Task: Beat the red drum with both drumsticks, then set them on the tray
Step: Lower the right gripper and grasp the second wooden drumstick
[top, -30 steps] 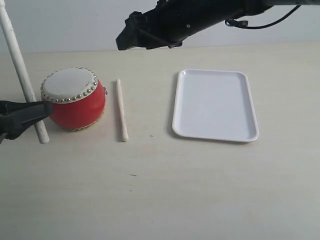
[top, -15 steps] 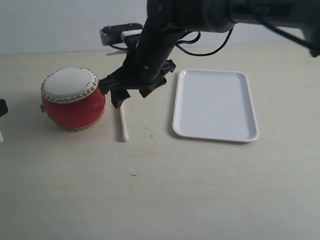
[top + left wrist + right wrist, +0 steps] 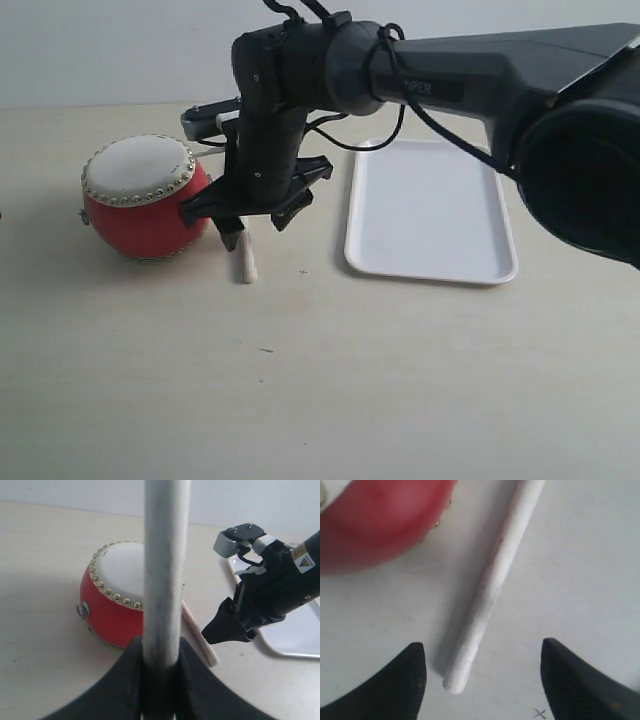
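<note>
The red drum [image 3: 145, 200] stands on the table at the left. Just right of it lies one pale drumstick [image 3: 245, 265]. My right gripper [image 3: 256, 225] hangs low over that stick, open, its fingers straddling the stick's near end [image 3: 470, 650] without touching it. The drum's red side [image 3: 375, 520] shows close by in the right wrist view. My left gripper [image 3: 160, 647] is shut on the other drumstick [image 3: 165, 555], held upright in front of the drum [image 3: 117, 605]; it is outside the exterior view. The white tray [image 3: 430, 210] lies at the right with nothing on it.
The right arm [image 3: 450, 80] reaches across from the upper right, passing above the tray's far right corner. A pale wall runs behind the table. Bare tabletop [image 3: 320, 380] spreads in front of the drum and tray.
The right arm has swung down from above the table's back to the lying drumstick. The left gripper with its stick has left the exterior view to the left.
</note>
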Motion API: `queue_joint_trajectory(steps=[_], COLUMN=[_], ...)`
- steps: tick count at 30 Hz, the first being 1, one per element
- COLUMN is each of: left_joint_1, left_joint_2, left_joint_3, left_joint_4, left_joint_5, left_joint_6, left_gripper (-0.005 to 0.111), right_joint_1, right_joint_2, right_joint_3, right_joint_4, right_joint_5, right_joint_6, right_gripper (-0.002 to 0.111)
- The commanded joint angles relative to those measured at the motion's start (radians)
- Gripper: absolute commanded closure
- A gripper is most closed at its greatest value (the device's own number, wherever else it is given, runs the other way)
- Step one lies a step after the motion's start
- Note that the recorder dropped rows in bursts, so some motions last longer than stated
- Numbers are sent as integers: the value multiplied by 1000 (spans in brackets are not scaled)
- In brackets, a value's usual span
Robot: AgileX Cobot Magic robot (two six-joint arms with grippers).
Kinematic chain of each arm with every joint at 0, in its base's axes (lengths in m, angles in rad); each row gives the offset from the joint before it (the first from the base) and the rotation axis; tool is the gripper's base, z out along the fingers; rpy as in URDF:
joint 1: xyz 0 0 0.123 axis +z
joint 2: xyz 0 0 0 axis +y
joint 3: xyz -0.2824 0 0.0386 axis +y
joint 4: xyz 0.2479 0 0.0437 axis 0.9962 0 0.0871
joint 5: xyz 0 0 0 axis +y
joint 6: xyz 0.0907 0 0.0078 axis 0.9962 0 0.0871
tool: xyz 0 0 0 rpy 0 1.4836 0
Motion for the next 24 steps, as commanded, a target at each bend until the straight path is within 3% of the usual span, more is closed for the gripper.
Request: queue_joint_trajectory(steps=[1,14,17,20,24], left_joint_1=[4,4,4,4,4], left_joint_2=[-8,-8,-8,-8,-8], left_joint_3=[-6,-6,-6,-6,-6], left_joint_4=[6,6,6,6,6], left_joint_5=[8,-3,-3,-3,-3], left_joint_6=[-5,-5,-5,-5,-5], left_gripper=[107,107,107,107,107], right_joint_1=[1,1,1,1,1], right_joint_2=[32,151,151,151,149], right_joint_3=[-48,-146,-146,-146,-146], right_joint_4=[-16,-43,-43,-43,-43], right_joint_5=[25,80,80,80,83], right_joint_6=[49,143,161,192,228], right_gripper=[49,50,65,92,108])
